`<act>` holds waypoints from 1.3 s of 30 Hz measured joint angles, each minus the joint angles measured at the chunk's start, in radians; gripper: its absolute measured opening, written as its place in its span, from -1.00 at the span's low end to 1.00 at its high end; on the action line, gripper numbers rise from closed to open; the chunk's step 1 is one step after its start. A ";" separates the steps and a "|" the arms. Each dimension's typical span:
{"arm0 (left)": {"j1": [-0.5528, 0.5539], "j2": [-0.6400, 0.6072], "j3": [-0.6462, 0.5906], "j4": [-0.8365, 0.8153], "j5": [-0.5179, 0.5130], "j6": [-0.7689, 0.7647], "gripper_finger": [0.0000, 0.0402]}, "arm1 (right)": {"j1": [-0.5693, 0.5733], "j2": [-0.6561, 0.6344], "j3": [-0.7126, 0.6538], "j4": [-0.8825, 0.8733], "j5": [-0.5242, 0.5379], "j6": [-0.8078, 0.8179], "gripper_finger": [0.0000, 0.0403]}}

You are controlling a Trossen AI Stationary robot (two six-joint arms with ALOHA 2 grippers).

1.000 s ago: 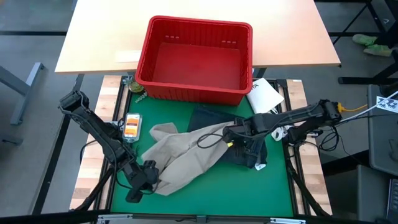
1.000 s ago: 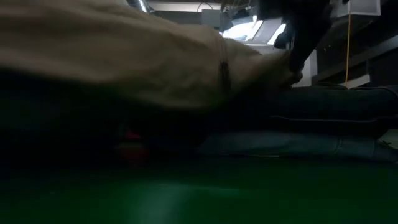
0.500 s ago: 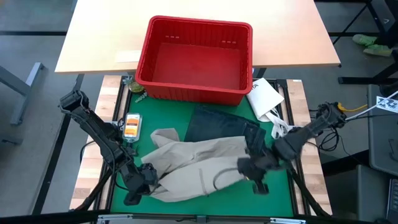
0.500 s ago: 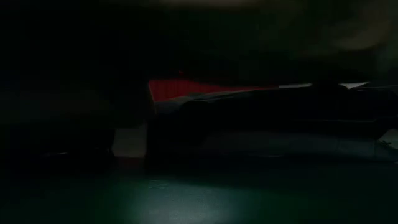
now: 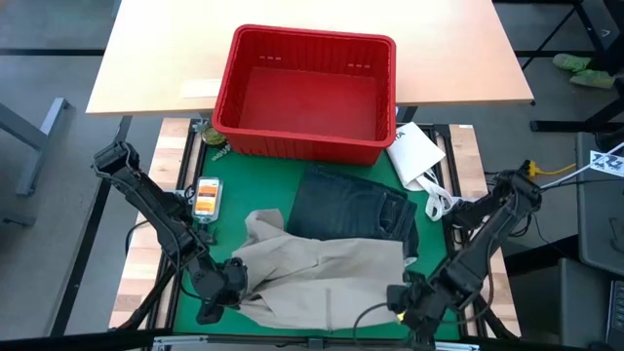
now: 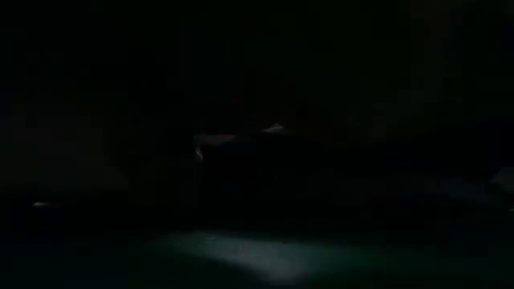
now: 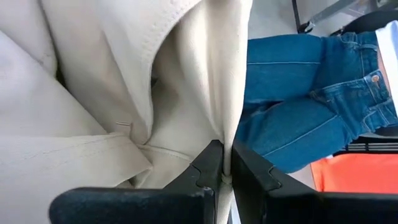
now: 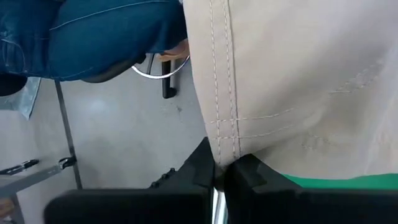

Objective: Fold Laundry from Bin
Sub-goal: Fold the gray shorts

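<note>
Two grippers pinching khaki trousers, overlapping jeans, red bin behind

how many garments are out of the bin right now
2. The tan khaki trousers lie spread across the mat's front, pinched by both grippers. The denim jeans lie behind them, nearer the red bin. More may be hidden underneath.

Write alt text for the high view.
Both grippers, left and right, pinch the near edge of tan trousers spread on the green mat. Jeans lie partly under them; the red bin behind looks empty.
</note>
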 joint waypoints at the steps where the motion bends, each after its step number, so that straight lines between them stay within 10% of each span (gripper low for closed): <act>1: 0.000 0.000 0.000 -0.001 -0.003 0.000 -0.85 | 0.003 0.007 0.000 0.001 0.002 0.006 -0.91; 28: 0.001 0.133 0.000 -0.060 -0.034 0.054 -0.57 | -0.005 0.067 -0.001 0.002 0.015 -0.001 -0.23; 39: 0.075 0.144 0.000 -0.055 0.186 0.027 -0.33 | -0.115 0.067 -0.001 0.004 0.175 -0.239 -0.23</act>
